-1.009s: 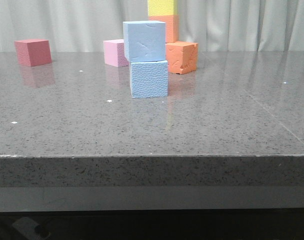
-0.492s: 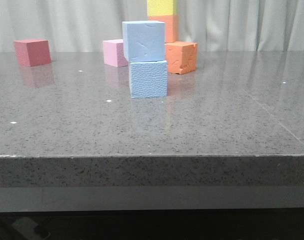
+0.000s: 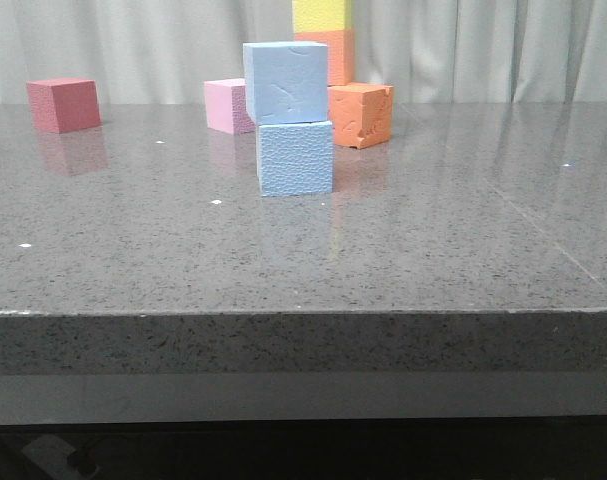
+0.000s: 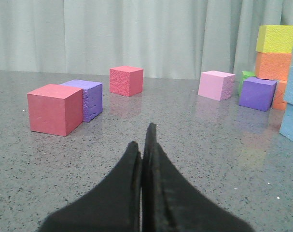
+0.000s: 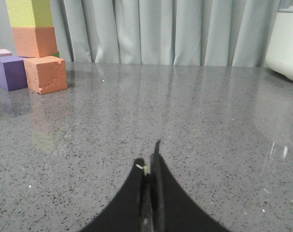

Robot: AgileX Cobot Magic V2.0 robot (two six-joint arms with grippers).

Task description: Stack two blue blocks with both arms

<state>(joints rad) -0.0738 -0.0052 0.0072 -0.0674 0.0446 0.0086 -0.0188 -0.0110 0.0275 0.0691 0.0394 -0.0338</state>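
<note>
On the grey speckled counter (image 3: 433, 250) the two blue blocks stand stacked: the lower blue block (image 3: 295, 158) rests on the stone and the upper blue block (image 3: 286, 82) sits on top of it, shifted a little to the left so that its left edge overhangs. Taking that stack as the landmark, a pink cube (image 3: 228, 105) lies behind it and to the left, partly covered by the upper block; a red cube (image 3: 63, 104) sits far off to the left near the back; an orange cube (image 3: 361, 114) with a gouged face stands just behind it to the right. Behind the stack rises a taller column, an orange block with a yellow block (image 3: 323, 14) on it, the yellow one cut off by the frame's upper edge and the orange one partly hidden by the upper blue block. Neither arm shows in the front view. In the left wrist view the left gripper (image 4: 142, 145) has its jaws pressed together with nothing between them, low over the counter; only a sliver of the blue stack shows at the picture's edge, and a green cube (image 4: 246, 79) is mostly hidden behind a purple cube (image 4: 257, 93). In the right wrist view the right gripper (image 5: 151, 159) likewise has its jaws closed on nothing, and the blue stack is out of its frame.
</note>
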